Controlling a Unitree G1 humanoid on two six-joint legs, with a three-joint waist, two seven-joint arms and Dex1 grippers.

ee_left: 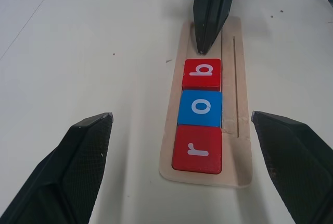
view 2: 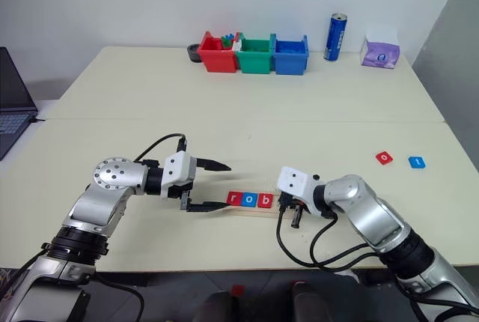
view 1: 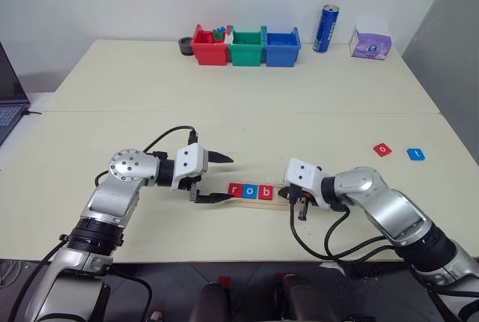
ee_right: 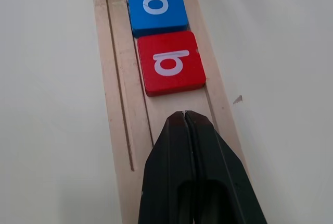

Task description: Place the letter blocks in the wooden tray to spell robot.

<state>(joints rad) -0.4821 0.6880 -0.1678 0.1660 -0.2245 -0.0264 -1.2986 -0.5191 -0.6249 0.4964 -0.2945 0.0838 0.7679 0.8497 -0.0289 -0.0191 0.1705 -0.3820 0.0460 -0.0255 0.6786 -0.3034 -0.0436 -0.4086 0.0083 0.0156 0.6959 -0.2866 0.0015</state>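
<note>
— Starting leftmost, what is seen?
— The left gripper [view 1: 217, 178] is held spread at the wooden tray [ee_left: 238, 130]'s left end.
— And rightward?
— Red r [ee_left: 197, 149], blue o [ee_left: 200, 108], red b [ee_left: 201, 74] are seated; the right gripper [ee_right: 185, 115], pressed together, is poised over the tray. Two blocks, a red o [view 1: 382, 150] and a blue t [view 1: 415, 154], are left well apart.

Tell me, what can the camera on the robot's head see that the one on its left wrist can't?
Head view alone: a red o block and a blue t block lying loose on the table, plus the coloured bins and a can. Left wrist view alone: the open left tool's fingers close up. Both: the wooden tray holding r, o, b, with the shut right tool at its bare end.
</note>
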